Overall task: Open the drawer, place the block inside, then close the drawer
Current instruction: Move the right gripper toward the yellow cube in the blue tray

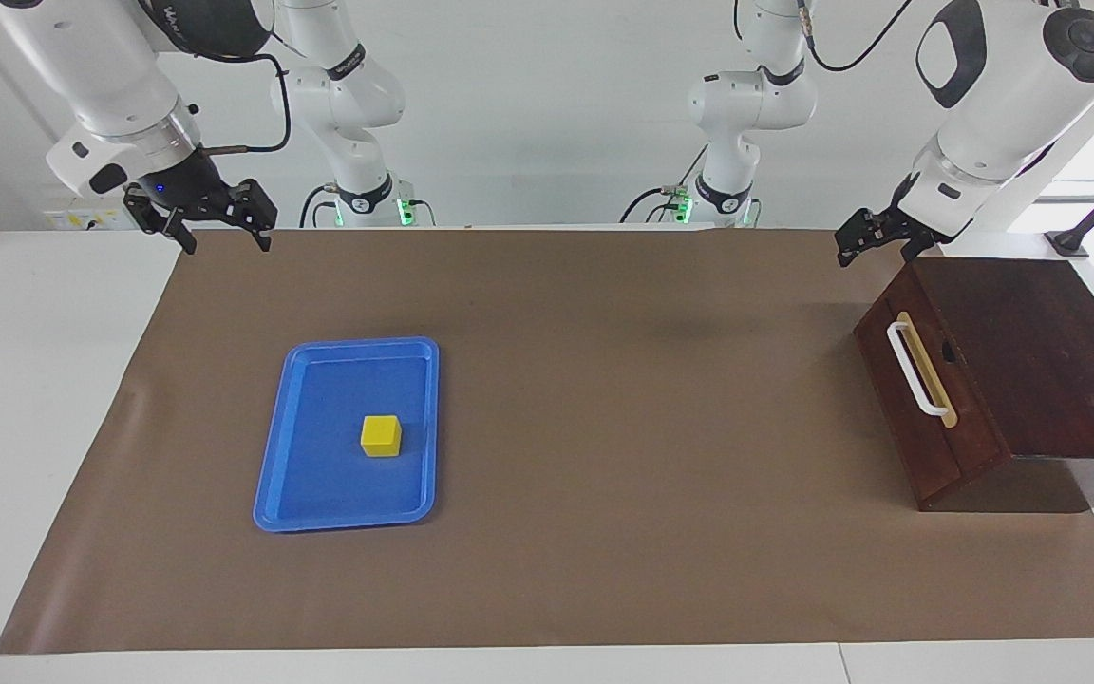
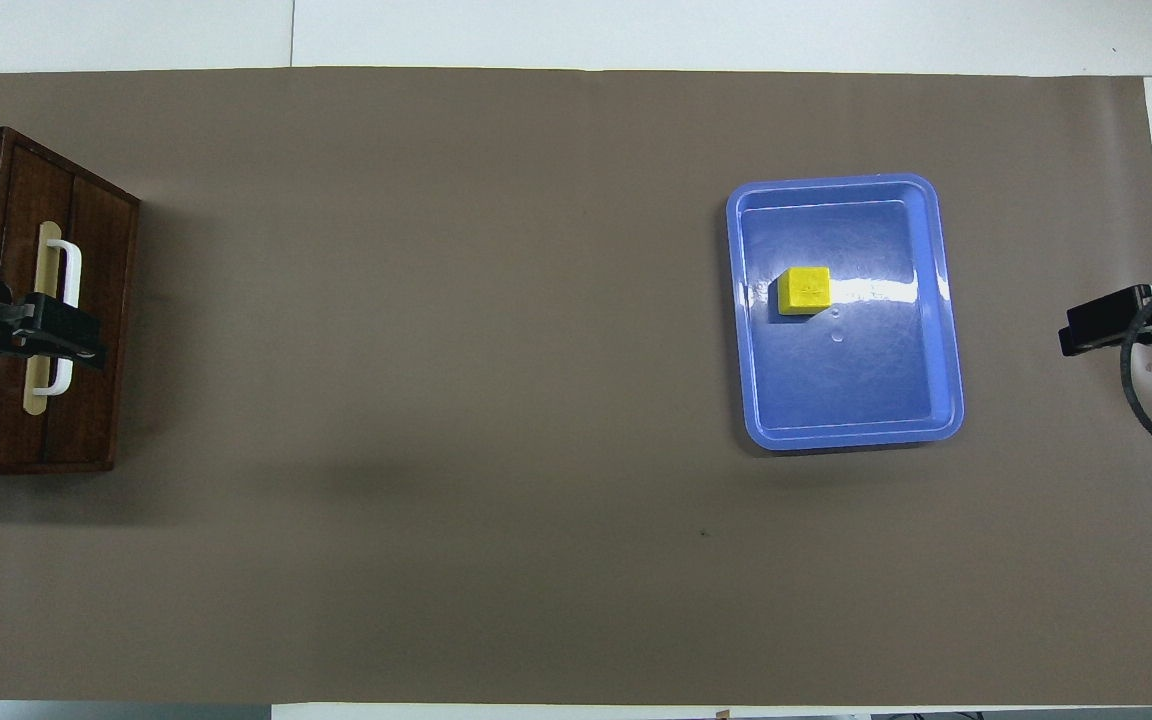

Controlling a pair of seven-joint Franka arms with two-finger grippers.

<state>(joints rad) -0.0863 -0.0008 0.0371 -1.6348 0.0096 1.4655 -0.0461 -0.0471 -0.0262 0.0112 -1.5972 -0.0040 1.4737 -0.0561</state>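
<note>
The drawer (image 1: 922, 399) is shut, flush in its wooden box (image 1: 1041, 351) at the left arm's end of the tabletop (image 1: 604, 399). Its white handle (image 1: 917, 370) faces the blue tray (image 1: 349, 434), and the handle's long axis runs from near the robots to farther from them.

The left end effector (image 1: 875, 244) hangs in the air high above the handle's nearer half and not touching it; its fingers stand apart, holding nothing.

The block (image 1: 381, 435) sits in the tray, well apart from the drawer.

The right end effector (image 1: 219, 220) waits raised over the brown mat's (image 1: 604, 532) edge, the tray about as far from the robots as it; released, fingers spread.

Judgement: opening falls to the left arm, clearly nearer the handle; it must descend and straddle the bar across its long axis, then pull toward the tray
</note>
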